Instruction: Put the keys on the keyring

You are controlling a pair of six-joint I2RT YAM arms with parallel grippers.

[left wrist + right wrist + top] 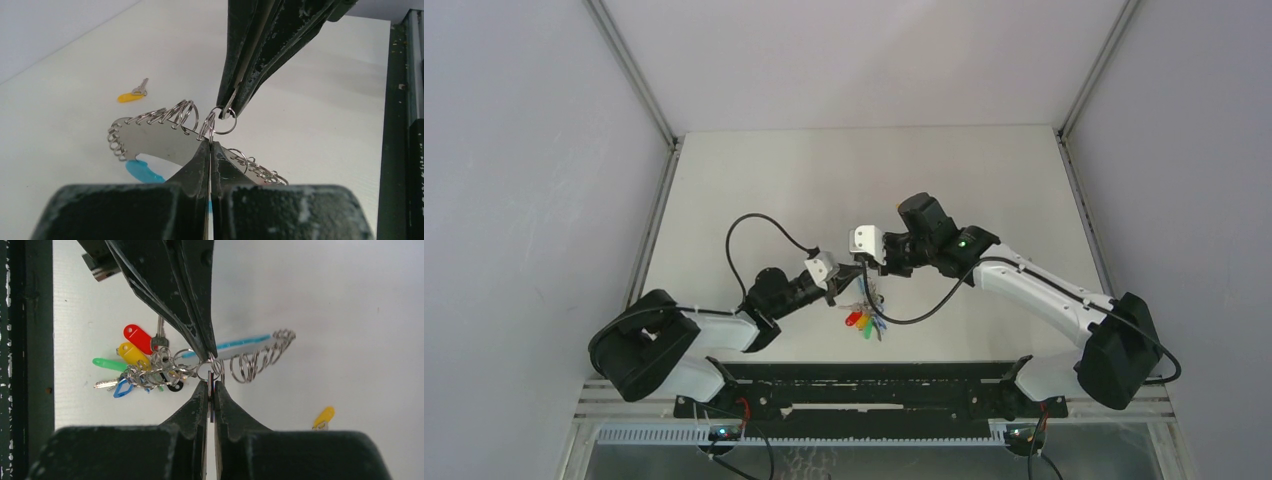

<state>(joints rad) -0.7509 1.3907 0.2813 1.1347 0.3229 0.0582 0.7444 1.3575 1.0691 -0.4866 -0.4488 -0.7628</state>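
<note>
Left pincer (210,146) and right pincer (229,106), both closed, meet tip to tip over the near middle of the table (874,170). They hold the keyring (150,371) between them, though what thin piece the right one nips cannot be told. The bunch looks light but loose and apt to swing, and its metal is slick. Its stiff band (150,137) likely gives the surest hold. A yellow-tagged key (132,95) lies flat, well apart, and its tag seems the better grip.
</note>
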